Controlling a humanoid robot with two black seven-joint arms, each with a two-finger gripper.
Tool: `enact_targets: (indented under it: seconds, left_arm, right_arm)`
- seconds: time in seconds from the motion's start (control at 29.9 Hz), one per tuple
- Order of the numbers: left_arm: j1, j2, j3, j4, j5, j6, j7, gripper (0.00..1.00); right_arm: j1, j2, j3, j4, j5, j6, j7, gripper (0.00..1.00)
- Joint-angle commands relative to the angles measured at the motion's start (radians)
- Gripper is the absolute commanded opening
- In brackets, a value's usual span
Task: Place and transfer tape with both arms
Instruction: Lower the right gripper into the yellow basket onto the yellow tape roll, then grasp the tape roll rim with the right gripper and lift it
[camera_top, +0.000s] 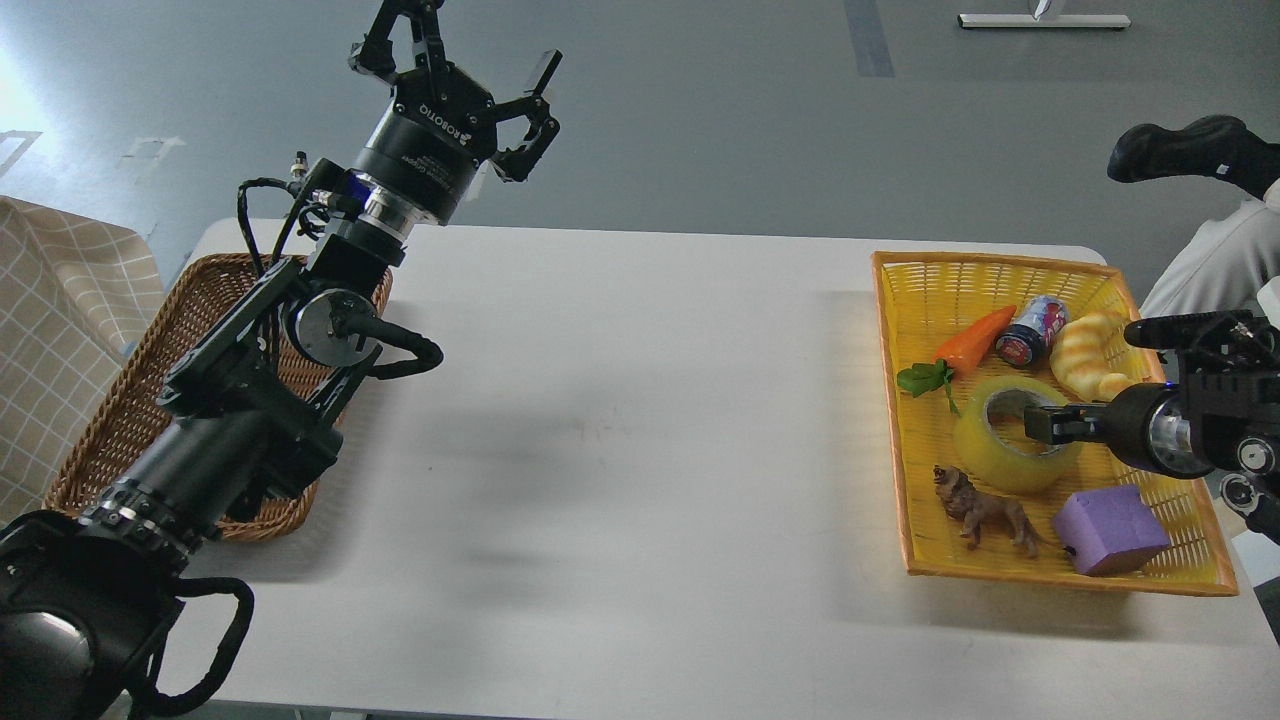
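Two baskets flank the white table (620, 420): a wicker basket (110, 420) far left of the tape, and the yellow basket (1170, 470) holding the tape (985, 460) flat at its middle. Left gripper (470, 75) hangs spread wide, empty. Right gripper (1045, 425) reaches over the roll's core; I cannot tell its spread. It should come down straight, clear of the croissant toy (1085, 365), lion figure (985, 512) and purple block (1108, 528) beside the tape.

The tape (1012, 437), a wide roll of translucent yellow with a grey-white core, lies flat, hole upward, in the yellow basket (1190, 500), between the carrot toy (972, 340) and the purple block (1108, 528).
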Motion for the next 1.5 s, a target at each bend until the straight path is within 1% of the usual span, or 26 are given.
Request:
enact_targets:
  seconds: [0.0, 0.13, 0.2, 0.23, 0.27, 0.3, 0.33, 0.4, 0.43, 0.47, 0.5, 0.53, 0.67, 0.74, 0.84, 1.0, 1.07, 1.34, 1.47]
  left_arm:
    - [0.001, 0.0, -0.001, 0.0, 0.0, 0.0, 0.0, 0.98]
    - [-0.001, 0.0, -0.001, 0.0, 0.0, 0.0, 0.0, 0.98]
    - [-0.001, 0.0, -0.001, 0.0, 0.0, 0.0, 0.0, 0.98]
    - [-0.001, 0.0, 0.0, 0.0, 0.0, 0.0, 0.0, 0.98]
    - [-0.001, 0.0, -0.001, 0.0, 0.0, 0.0, 0.0, 0.98]
    - [0.001, 0.0, 0.0, 0.0, 0.0, 0.0, 0.0, 0.98]
    - [0.001, 0.0, 0.0, 0.0, 0.0, 0.0, 0.0, 0.98]
    - [0.001, 0.0, -0.001, 0.0, 0.0, 0.0, 0.0, 0.98]
    - [-0.001, 0.0, -0.001, 0.0, 0.0, 0.0, 0.0, 0.98]
    - [-0.001, 0.0, -0.001, 0.0, 0.0, 0.0, 0.0, 0.98]
    - [-0.001, -0.001, -0.001, 0.0, 0.0, 0.0, 0.0, 0.98]
    - [-0.001, -0.003, -0.001, 0.0, 0.0, 0.0, 0.0, 0.98]
    - [0.001, -0.006, -0.001, 0.0, 0.0, 0.0, 0.0, 0.98]
    - [-0.001, -0.007, -0.001, 0.002, 0.0, 0.0, 0.0, 0.98]
    - [-0.001, -0.007, 0.0, 0.002, 0.0, 0.0, 0.0, 0.98]
    - [-0.001, -0.007, 0.0, 0.002, 0.0, 0.0, 0.0, 0.98]
    - [-0.001, -0.007, 0.0, 0.002, 0.0, 0.0, 0.0, 0.98]
    - [-0.001, -0.009, -0.001, 0.002, 0.0, 0.0, -0.002, 0.98]
    - [-0.001, -0.007, -0.001, 0.002, 0.0, 0.0, 0.0, 0.98]
  right_arm:
    - [0.0, 0.002, 0.0, 0.0, 0.002, 0.0, 0.001, 0.48]
    - [-0.003, 0.002, 0.0, -0.002, 0.005, 0.0, 0.001, 0.42]
    - [-0.004, 0.002, 0.0, -0.002, 0.006, 0.0, -0.001, 0.4]
    - [-0.004, 0.002, 0.0, -0.002, 0.006, 0.0, -0.001, 0.36]
    - [-0.004, 0.002, 0.0, -0.002, 0.006, 0.0, -0.001, 0.35]
    - [-0.003, 0.002, 0.001, -0.002, 0.009, 0.0, -0.001, 0.31]
    - [-0.001, 0.002, 0.001, -0.002, 0.011, 0.0, -0.001, 0.24]
    - [0.0, 0.003, 0.001, -0.002, 0.011, 0.0, -0.001, 0.17]
    - [0.002, 0.003, 0.001, -0.002, 0.011, 0.0, -0.001, 0.1]
    - [0.003, 0.003, 0.001, -0.002, 0.011, 0.0, -0.001, 0.07]
    - [0.008, 0.002, 0.001, 0.0, 0.012, 0.0, -0.001, 0.01]
    - [0.011, 0.002, 0.003, 0.005, 0.012, 0.0, -0.001, 0.0]
    - [0.019, -0.004, 0.014, 0.032, 0.015, 0.0, 0.001, 0.0]
    - [0.023, -0.024, 0.029, 0.073, 0.019, 0.0, 0.01, 0.0]
    - [0.023, -0.059, 0.044, 0.112, 0.04, 0.0, 0.012, 0.0]
    - [0.063, -0.158, 0.05, 0.261, 0.115, 0.0, 0.013, 0.0]
    - [0.081, -0.167, 0.05, 0.281, 0.133, 0.0, 0.013, 0.0]
    - [0.181, -0.147, 0.05, 0.292, 0.158, 0.0, 0.013, 0.0]
    - [0.221, -0.044, 0.04, 0.265, 0.155, 0.0, 0.012, 0.0]
